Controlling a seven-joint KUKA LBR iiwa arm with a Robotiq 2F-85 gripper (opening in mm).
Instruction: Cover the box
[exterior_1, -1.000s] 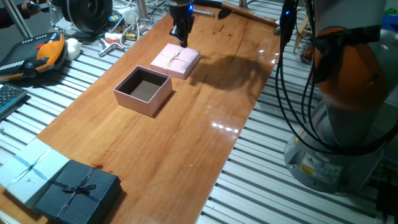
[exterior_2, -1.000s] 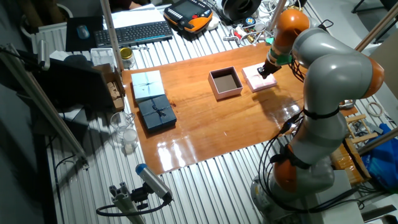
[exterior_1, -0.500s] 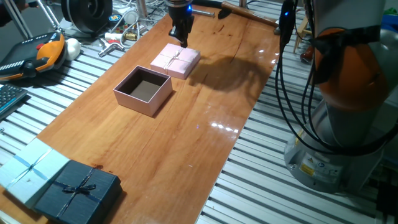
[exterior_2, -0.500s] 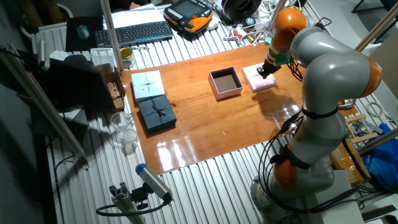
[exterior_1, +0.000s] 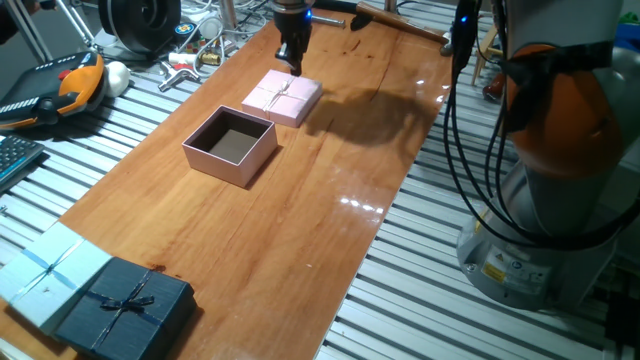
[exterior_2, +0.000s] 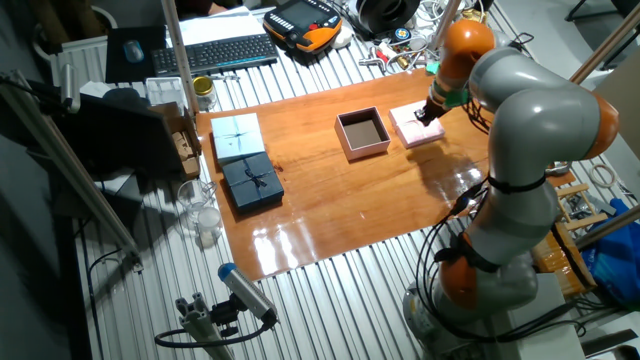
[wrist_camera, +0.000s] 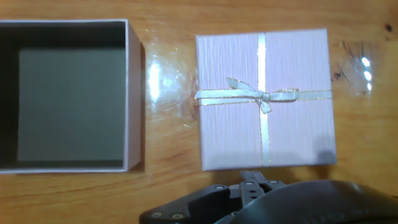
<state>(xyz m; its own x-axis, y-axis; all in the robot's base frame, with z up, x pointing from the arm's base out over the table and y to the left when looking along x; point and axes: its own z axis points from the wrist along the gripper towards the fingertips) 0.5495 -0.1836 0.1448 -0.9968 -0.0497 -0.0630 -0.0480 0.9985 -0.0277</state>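
Note:
The box (exterior_1: 230, 145) is pale pink, open, with a dark inside, and sits on the wooden board; it also shows in the other fixed view (exterior_2: 363, 133) and at the left of the hand view (wrist_camera: 134, 93). Its flat pink lid (exterior_1: 283, 97) with a cream ribbon bow lies beside it, apart from it (wrist_camera: 264, 99). My gripper (exterior_1: 292, 62) hangs just above the lid's far edge (exterior_2: 428, 112), fingers close together and holding nothing. The hand view shows the dark gripper housing (wrist_camera: 261, 199) and the closed fingers at its bottom edge.
A dark navy box with a bow (exterior_1: 125, 310) and a light blue ribboned box (exterior_1: 45, 270) sit at the board's near left corner. An orange teach pendant (exterior_1: 60, 85) and metal tools (exterior_1: 190, 60) lie off the board. The arm's base (exterior_1: 545, 200) stands at the right.
The gripper has stayed above the lid's far edge. Box and lid have not moved.

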